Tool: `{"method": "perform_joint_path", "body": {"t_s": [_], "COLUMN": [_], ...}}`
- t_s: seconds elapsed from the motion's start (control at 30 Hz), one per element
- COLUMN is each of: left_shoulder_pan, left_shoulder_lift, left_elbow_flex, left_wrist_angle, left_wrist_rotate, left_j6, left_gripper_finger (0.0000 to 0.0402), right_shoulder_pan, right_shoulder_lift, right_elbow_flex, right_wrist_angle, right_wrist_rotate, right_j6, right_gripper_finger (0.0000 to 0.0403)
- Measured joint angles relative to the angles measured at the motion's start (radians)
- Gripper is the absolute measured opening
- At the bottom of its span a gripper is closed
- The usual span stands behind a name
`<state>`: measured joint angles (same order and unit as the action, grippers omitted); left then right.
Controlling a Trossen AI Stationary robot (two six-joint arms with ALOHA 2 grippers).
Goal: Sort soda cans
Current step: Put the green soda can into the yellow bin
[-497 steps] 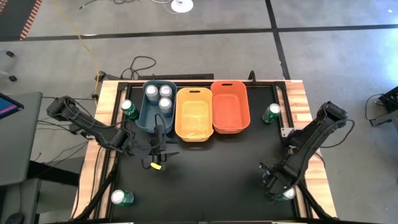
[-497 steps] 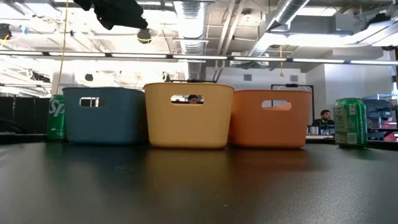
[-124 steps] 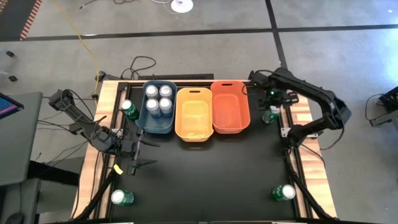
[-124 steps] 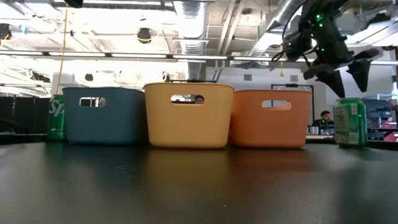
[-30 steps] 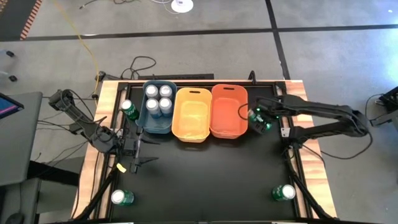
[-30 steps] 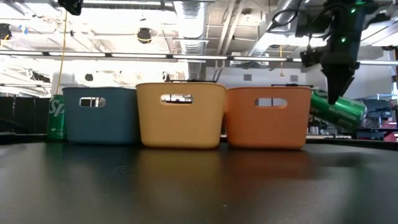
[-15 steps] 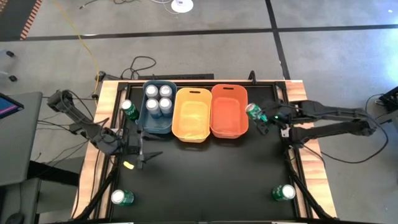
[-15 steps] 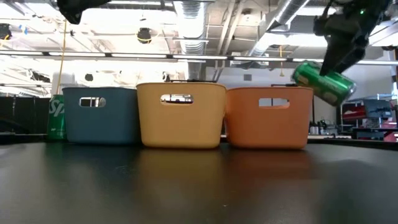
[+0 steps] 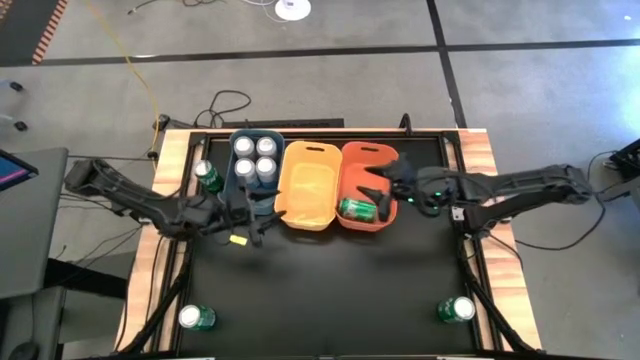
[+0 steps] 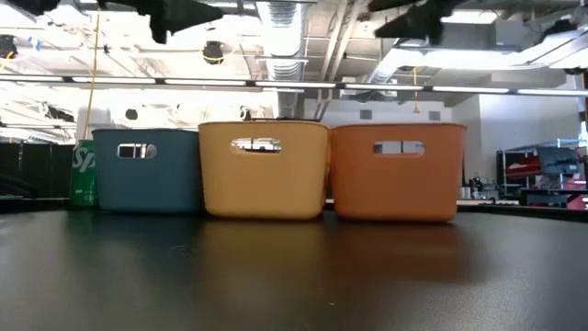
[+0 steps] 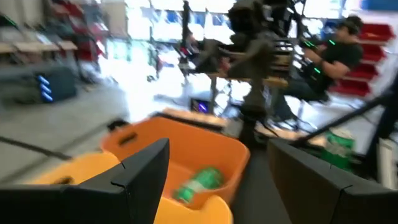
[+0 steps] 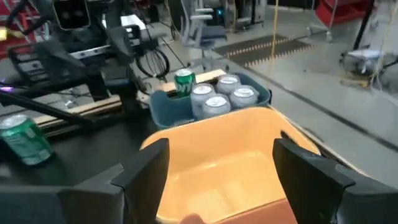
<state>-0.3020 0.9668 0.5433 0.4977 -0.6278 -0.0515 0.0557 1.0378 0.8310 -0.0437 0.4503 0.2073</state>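
A green can [image 9: 356,209] lies on its side in the orange bin [image 9: 365,152]; it also shows in the left wrist view [image 11: 199,183]. My right gripper [image 9: 377,190] hovers open and empty over that bin. My left gripper [image 9: 245,217] is open and empty just in front of the blue bin [image 9: 231,190], which holds four silver-topped cans [image 9: 255,158]. A green can [image 9: 207,176] stands on the table left of the blue bin. Two more green cans stand near the front edge, one at the left [image 9: 195,317] and one at the right [image 9: 455,309].
A yellow bin [image 9: 310,150] with no cans in view stands between the blue and orange bins; the three stand side by side at the table's far side [image 10: 262,170]. Black table top lies open between the bins and the front cans. Black frame rails [image 9: 470,270] run along the table's sides.
My right gripper has carried the tilted green can from beside the orange bin leftward over it and let go. The can has fallen into the bin and lies on its side. My left gripper has moved toward the far edge, up to the blue bin.
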Motion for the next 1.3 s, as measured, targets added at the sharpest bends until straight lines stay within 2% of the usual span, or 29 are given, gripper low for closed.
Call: {"method": "perform_joint_path", "body": {"t_s": [0.13, 0.37, 0.53, 0.7, 0.87, 1.13, 1.3], "left_shoulder_pan": [0.025, -0.017, -0.018, -0.001, 0.029, 0.071, 0.144], "left_shoulder_lift": [0.0, 0.002, 0.053, 0.145, 0.2, 0.209, 0.182], "left_elbow_flex": [0.052, 0.104, 0.104, 0.103, 0.103, 0.102, 0.102], "left_wrist_angle": [-0.137, -0.248, -0.245, -0.213, -0.205, -0.414, -0.393], "left_wrist_rotate": [0.1, 0.115, 0.115, 0.107, 0.106, 0.105, 0.105], "left_j6": [-0.047, -0.066, -0.077, -0.06, -0.018, -0.035, 0.125], "left_gripper_finger": [0.0265, 0.0265, 0.0265, 0.0265, 0.0265, 0.0265, 0.0265], "right_shoulder_pan": [-0.034, -0.114, -0.268, -0.355, -0.361, -0.351, -0.367], "right_shoulder_lift": [0.06, 0.08, 0.123, 0.258, 0.406, 0.627, 0.71], "right_elbow_flex": [-0.002, -0.002, 0.041, 0.085, 0.154, 0.278, 0.311], "right_wrist_angle": [-0.035, -0.202, -0.321, -0.448, -0.532, -0.734, -0.751], "right_wrist_rotate": [0.0, -0.015, -0.234, -0.313, -0.363, -0.403, -0.41], "right_j6": [0.024, 0.039, 0.002, -0.043, -0.101, -0.228, -0.256], "right_gripper_finger": [0.0301, 0.0301, 0.0301, 0.0301, 0.0301, 0.0301, 0.0306]}}
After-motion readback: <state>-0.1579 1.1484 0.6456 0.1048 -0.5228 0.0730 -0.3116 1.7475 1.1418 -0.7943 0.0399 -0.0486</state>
